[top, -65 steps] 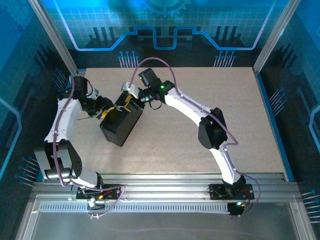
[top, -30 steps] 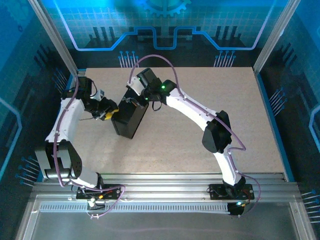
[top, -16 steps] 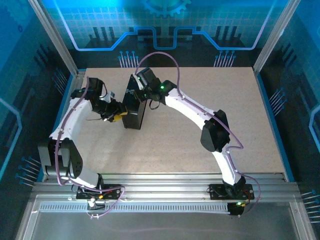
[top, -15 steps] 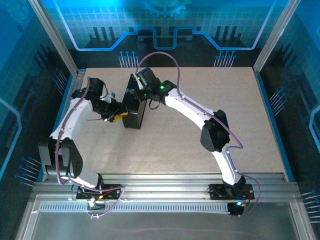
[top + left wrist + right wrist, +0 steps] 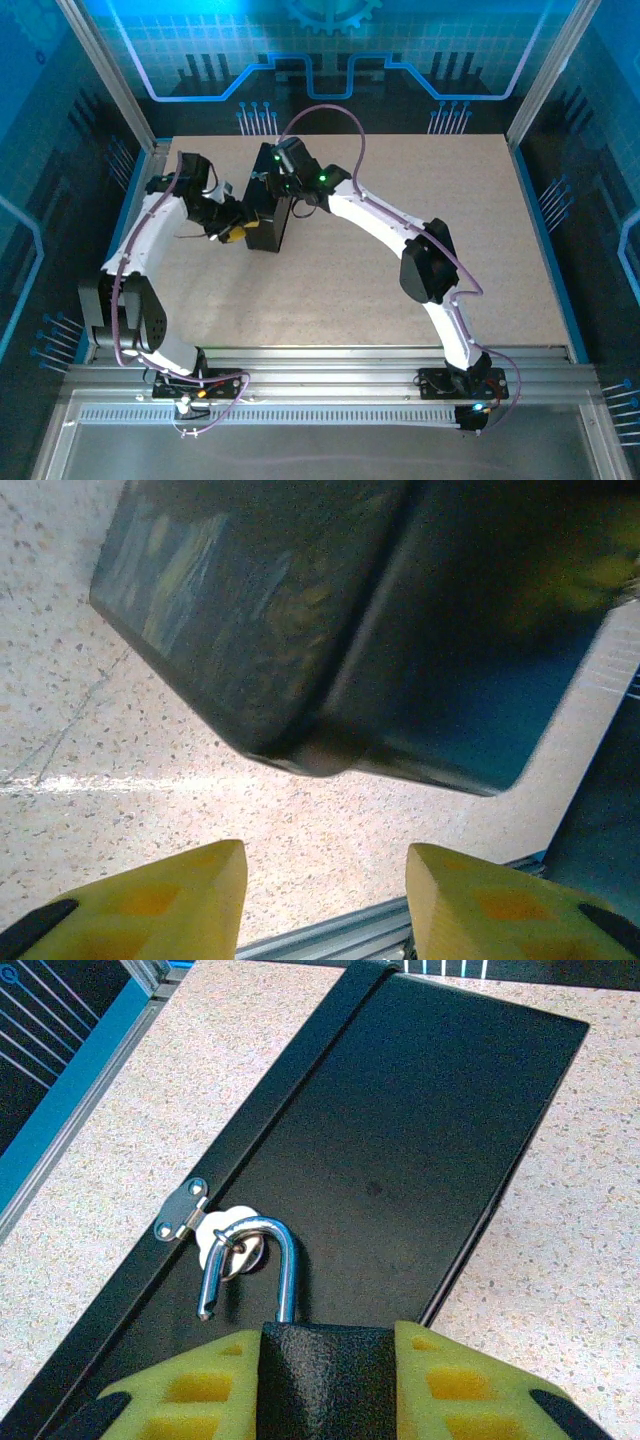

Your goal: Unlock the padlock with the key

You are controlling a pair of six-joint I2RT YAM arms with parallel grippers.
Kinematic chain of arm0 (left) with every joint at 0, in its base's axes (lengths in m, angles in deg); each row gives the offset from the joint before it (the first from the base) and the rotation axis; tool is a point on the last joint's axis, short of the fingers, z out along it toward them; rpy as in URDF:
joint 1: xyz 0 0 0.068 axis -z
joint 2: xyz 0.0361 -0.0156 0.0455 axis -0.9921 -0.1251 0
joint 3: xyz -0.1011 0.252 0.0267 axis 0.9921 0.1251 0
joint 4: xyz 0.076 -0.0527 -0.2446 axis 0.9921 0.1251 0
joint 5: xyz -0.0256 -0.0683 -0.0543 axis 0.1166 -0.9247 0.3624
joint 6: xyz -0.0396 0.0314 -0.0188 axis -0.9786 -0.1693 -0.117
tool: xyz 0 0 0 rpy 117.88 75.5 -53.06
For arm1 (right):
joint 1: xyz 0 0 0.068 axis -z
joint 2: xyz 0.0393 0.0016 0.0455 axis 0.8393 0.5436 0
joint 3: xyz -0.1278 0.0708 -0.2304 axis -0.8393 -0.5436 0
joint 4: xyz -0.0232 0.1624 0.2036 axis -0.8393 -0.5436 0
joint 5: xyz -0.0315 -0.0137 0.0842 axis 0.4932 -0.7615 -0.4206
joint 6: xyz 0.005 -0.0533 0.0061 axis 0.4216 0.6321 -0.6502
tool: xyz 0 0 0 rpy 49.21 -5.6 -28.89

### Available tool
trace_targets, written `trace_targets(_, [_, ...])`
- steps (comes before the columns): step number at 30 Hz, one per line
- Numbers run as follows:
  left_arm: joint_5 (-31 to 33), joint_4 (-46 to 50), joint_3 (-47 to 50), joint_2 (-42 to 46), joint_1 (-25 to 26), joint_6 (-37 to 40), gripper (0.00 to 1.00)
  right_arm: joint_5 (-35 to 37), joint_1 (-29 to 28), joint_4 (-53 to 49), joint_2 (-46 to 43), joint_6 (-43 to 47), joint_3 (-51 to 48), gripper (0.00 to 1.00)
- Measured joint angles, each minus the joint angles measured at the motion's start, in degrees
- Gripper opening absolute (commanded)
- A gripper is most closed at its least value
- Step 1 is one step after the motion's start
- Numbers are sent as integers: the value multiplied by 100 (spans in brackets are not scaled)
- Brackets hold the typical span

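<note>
My right gripper (image 5: 325, 1360) is shut on the black body of the padlock (image 5: 325, 1385). Its silver shackle (image 5: 285, 1260) stands sprung open, the free end out of the body, still hooked through the ring of the hasp (image 5: 182, 1210) on the dark box (image 5: 400, 1130). From above, the box (image 5: 268, 228) stands narrow on its edge, with the right gripper (image 5: 268, 183) at its far end. My left gripper (image 5: 233, 233) hangs just left of the box, open, with nothing between its yellow fingers (image 5: 160, 900); the box's rounded corner (image 5: 330, 620) looms ahead. The key is out of view.
The metal frame rail (image 5: 160, 150) runs along the table's left edge, close behind the left arm, and shows under the left fingers as a grey rail (image 5: 330, 932). Speckled tabletop (image 5: 425, 194) stretches right of the box and toward the front.
The box has swung from a slant to nearly straight front to back, nearer the back. The left gripper has moved right toward it and opened wider. The right gripper's grip is unchanged.
</note>
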State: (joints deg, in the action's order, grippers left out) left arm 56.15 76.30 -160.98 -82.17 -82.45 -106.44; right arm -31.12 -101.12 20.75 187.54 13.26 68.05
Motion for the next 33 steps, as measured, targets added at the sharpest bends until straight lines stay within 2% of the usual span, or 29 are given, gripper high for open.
trace_targets(9, [767,66,-756,-74,-46,103,48,42,61,444,-472,70,-841,0])
trace_targets(18, [905,-481,-909,-732,190,118,51,15,90,549,-573,74,-1014,0])
trace_targets(21, [841,-643,-990,-914,323,140,42,-9,98,540,-595,81,-1027,0])
trace_targets(28, [693,-782,-1040,-992,551,404,28,103,101,313,-625,271,-979,0])
trace_targets(33, [581,-855,-1003,-1008,815,516,23,212,155,-76,-599,385,-782,0])
